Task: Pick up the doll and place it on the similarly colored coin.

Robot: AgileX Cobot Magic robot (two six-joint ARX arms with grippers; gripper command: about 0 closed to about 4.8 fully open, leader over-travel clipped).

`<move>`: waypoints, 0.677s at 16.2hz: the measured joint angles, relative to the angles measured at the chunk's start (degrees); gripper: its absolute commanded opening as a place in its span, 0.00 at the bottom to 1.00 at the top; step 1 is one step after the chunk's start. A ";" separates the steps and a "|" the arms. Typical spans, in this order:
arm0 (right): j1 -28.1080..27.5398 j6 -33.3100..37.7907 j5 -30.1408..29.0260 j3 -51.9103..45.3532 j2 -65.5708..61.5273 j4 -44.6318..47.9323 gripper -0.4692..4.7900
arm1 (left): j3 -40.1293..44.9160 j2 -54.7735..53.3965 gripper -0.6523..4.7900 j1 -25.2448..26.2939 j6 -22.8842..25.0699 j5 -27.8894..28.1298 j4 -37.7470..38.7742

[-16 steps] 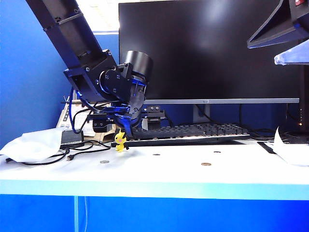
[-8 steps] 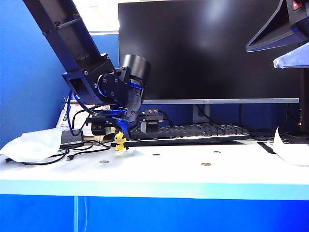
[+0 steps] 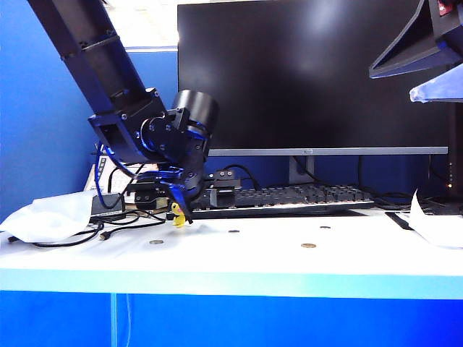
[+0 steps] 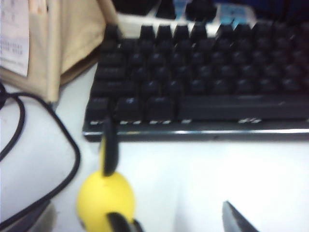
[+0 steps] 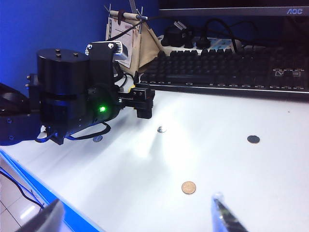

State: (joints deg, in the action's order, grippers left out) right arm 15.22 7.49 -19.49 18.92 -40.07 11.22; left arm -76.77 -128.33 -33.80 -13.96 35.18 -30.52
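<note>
we count one small yellow doll point(image 4: 105, 198) between our open left end effector's point(image 4: 181, 223) tips, one brassy coin point(image 5: 189, 187) near our open, empty right end effector point(image 5: 137, 216).

The table point(image 3: 289, 260) was viewed level from its front edge. The keyboard point(image 4: 203, 92) was seen close by the left wrist camera, and from farther off, obliquely, by the right wrist camera.

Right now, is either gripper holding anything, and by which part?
Nothing held. The left gripper stands open around the doll; the right gripper hangs open, empty.
</note>
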 measured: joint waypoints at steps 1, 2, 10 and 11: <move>0.00 0.00 0.00 0.00 0.00 0.02 0.83 | 0.00 -0.11 1.00 0.13 0.00 -0.13 0.02; 0.00 -0.02 0.00 0.00 0.00 0.02 0.83 | -0.02 -0.15 1.00 0.11 0.00 -0.28 -0.09; 0.00 0.00 0.00 0.00 -0.09 0.04 0.83 | -2.36 -2.03 1.00 1.01 -0.04 -2.80 -0.02; 0.00 -0.02 0.00 0.00 -0.11 0.02 0.83 | -3.45 -2.36 1.00 1.42 0.00 -3.08 0.07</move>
State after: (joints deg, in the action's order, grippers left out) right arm 15.22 7.46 -19.49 18.92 -40.18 11.25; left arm -80.23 -130.69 -32.38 -13.96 32.10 -30.46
